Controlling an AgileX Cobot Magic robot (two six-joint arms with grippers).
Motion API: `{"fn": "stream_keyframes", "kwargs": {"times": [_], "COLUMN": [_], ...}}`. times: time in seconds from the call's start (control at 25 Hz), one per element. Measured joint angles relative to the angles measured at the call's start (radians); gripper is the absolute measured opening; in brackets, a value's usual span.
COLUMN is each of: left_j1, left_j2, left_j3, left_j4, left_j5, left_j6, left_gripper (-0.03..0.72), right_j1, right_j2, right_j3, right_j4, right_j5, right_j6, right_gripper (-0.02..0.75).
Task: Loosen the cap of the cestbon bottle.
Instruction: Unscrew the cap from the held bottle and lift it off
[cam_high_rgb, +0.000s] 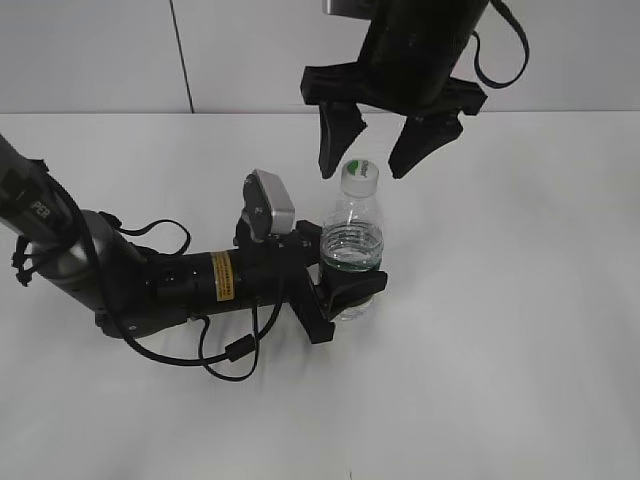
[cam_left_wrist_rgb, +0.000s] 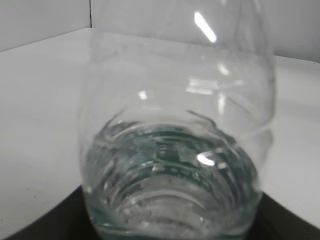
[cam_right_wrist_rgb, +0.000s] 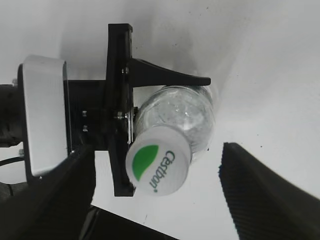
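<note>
Exterior view showed the left gripper (cam_high_rgb: 345, 285) clamped round the cestbon bottle (cam_high_rgb: 352, 250), steadying it upright on the worktop (cam_high_rgb: 520, 350), while the right gripper (cam_high_rgb: 375, 150) hung wide open over the cap (cam_high_rgb: 360, 177).

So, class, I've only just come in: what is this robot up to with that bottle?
The left gripper holds the cestbon bottle upright on the white table, its jaws closed around the lower body. The right gripper hangs just above the cap with its jaws wide open, one on each side, not touching it. The cap, white with a green mark, is on the bottle. It looks like one arm steadies the bottle while the other lines up to grip and twist the cap.
</note>
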Motion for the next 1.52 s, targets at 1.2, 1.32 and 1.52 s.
{"fn": "stream_keyframes", "kwargs": {"times": [1.2,1.32,1.52], "left_j1": [0.0,0.0,0.0], "left_j2": [0.0,0.0,0.0], "left_j3": [0.0,0.0,0.0], "left_j4": [-0.001,-0.001,-0.001], "left_j5": [0.0,0.0,0.0], "left_j6": [0.0,0.0,0.0], "left_gripper": [0.403,0.403,0.403], "right_j1": [0.0,0.0,0.0], "right_j2": [0.004,0.004,0.008], "right_j3": [0.0,0.0,0.0], "right_j4": [-0.001,-0.001,-0.001], "right_j5": [0.0,0.0,0.0], "right_j6": [-0.029,-0.03,-0.034], "right_gripper": [0.591,0.591,0.591]}}
